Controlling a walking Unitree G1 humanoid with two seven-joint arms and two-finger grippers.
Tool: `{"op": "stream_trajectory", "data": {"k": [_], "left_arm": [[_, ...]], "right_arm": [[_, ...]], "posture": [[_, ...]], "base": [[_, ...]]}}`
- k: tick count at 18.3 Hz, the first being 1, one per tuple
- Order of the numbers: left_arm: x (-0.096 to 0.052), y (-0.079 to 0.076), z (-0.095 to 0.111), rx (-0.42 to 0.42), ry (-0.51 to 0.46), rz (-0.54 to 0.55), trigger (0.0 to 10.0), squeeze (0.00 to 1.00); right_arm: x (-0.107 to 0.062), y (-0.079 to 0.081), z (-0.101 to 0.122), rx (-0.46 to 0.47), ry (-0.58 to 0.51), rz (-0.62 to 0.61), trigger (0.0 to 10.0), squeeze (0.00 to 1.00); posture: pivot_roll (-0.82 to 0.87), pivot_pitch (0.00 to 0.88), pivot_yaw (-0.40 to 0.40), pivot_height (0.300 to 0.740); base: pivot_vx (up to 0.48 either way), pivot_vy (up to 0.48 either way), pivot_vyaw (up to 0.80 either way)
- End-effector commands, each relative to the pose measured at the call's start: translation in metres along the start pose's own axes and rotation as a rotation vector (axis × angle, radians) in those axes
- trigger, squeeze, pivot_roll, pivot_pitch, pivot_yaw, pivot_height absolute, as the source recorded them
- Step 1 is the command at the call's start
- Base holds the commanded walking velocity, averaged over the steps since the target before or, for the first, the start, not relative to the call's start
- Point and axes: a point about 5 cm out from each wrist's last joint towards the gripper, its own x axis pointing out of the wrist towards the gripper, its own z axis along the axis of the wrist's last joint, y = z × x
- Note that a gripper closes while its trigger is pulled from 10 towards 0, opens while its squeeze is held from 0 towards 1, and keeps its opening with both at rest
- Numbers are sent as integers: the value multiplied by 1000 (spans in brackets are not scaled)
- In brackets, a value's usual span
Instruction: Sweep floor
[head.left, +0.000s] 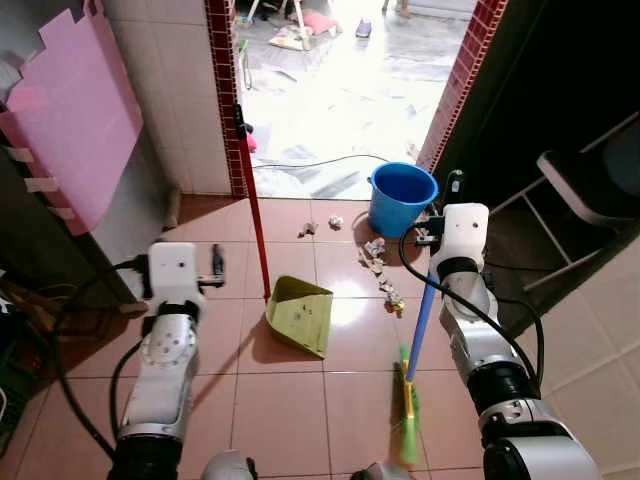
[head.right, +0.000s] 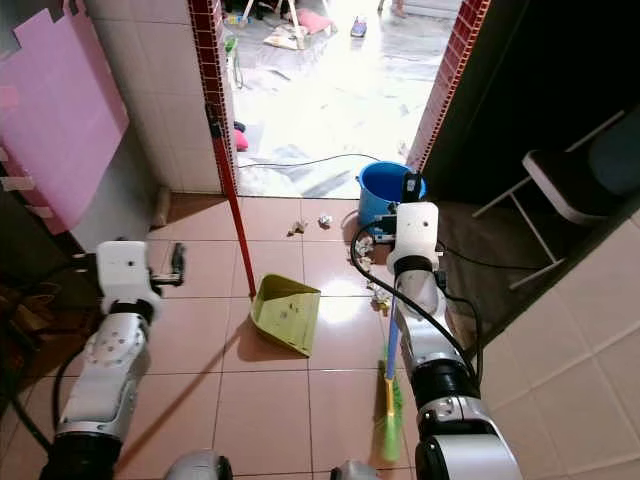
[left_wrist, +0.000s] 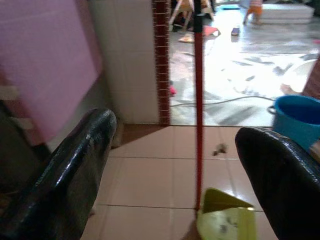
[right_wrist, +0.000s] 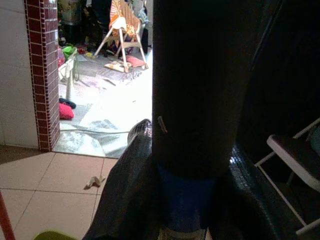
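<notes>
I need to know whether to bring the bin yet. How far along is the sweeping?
Early. Done: the right end effector is shut on the broom, and the dustpan stands ready on the tiles. In hand: the left end effector is open, facing the dustpan's red handle. Left: the scraps lie unswept beside the blue bucket.

Tiled floor (head.right: 300, 390) with a yellow-green dustpan (head.right: 283, 313) sitting in the middle, its red handle (head.right: 229, 195) standing up toward the far doorway. Right arm's tool (head.right: 404, 207) is around a blue broom stick (head.right: 392, 335), green bristles (head.right: 391, 425) down on the near floor. Paper scraps (head.right: 378, 292) lie between dustpan and broom, blue bucket (head.right: 380, 185) just beyond. Left tool (head.right: 177, 265) hangs left of the dustpan.
</notes>
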Motion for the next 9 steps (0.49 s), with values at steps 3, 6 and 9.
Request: {"op": "stream_trajectory", "data": {"k": [3,6,9], "left_arm": [[-3,2,1,-7,-13,-24,10000,0],[-4,5,-1,-6,-1,-23,10000,0],[-3,3,-1,-12,2,-25,10000,0]], "right_arm": [[3,-1,7,0,-42,-2,10000,0],[-3,-3,1,2,-28,-4,10000,0],[-5,-3,-2,9,-18,2,10000,0]], "posture": [[39,0,-59,740],[28,0,-48,740],[23,0,-48,740]], "base": [[179,0,-381],[305,0,0],[389,0,0]]}}
